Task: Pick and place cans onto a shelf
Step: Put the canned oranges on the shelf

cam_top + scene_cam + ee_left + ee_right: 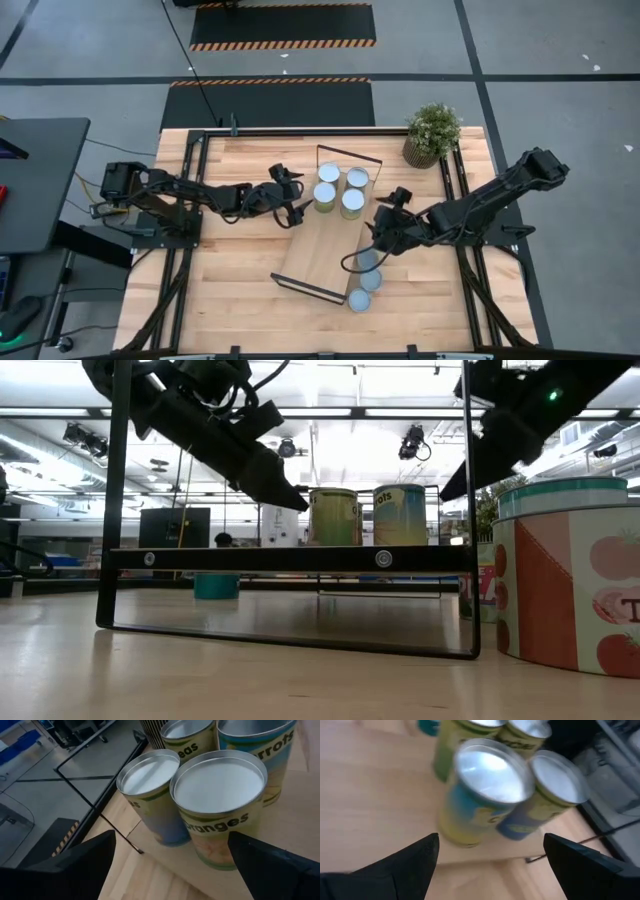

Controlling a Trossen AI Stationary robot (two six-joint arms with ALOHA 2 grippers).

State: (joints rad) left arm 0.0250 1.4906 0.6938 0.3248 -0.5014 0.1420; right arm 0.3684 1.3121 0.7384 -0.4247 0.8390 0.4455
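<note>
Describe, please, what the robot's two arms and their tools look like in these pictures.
Both arms are dark, nearly black, built of slim jointed segments with thin black cables looping alongside. The left tool and the right tool each end in two flat, matte black, wedge-shaped fingers. In the low view, a small green light glows on one arm.

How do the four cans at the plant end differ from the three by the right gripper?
The four cans stand on the shelf in a two-by-two cluster; the three cans stand in a line beside the shelf's other end, apparently on the table. The left gripper sits open beside the four; the right gripper open near the three. All stand upright, silvery tops up.
</note>
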